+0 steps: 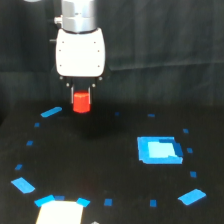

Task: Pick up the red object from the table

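Observation:
The red object [80, 102] is a small red-orange stubby block. It sits between the dark fingers of my gripper [80, 96], just under the gripper's white body [80, 52]. The gripper is shut on it and appears to hold it a little above the black table [110, 165], at the exterior view's upper left. The block's top shows between the fingers.
A blue flat square [159, 149] lies on the table at the exterior view's right. Small blue tape marks [51, 112] ring the surface. A larger blue patch [192, 196] lies at lower right. A white block [59, 212] stands at the bottom edge.

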